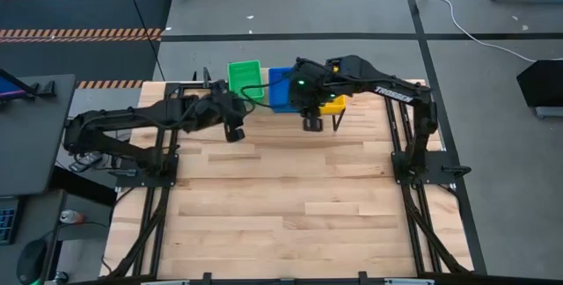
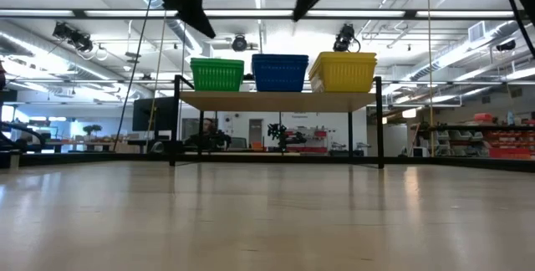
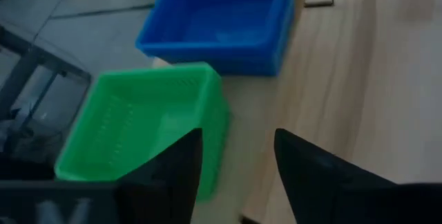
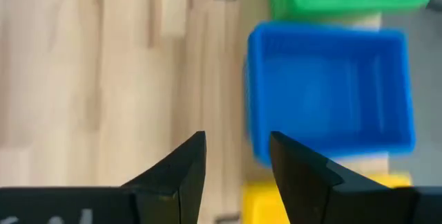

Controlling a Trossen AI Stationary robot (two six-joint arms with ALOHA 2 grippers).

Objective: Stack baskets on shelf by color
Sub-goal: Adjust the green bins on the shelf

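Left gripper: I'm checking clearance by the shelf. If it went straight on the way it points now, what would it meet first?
Probably the near wall of the green perforated plastic basket, or the wood beside it. The left gripper, open and empty, points along that basket's edge; depth is unclear.

In the high view the right arm covers most of the yellow baskets (image 1: 334,105) and part of the blue baskets (image 1: 280,90). How many baskets each stack holds is unclear. The low view cuts off both tools at its top edge. Ahead of the left tool (image 3: 238,162), the green baskets (image 3: 138,131) are blurred.
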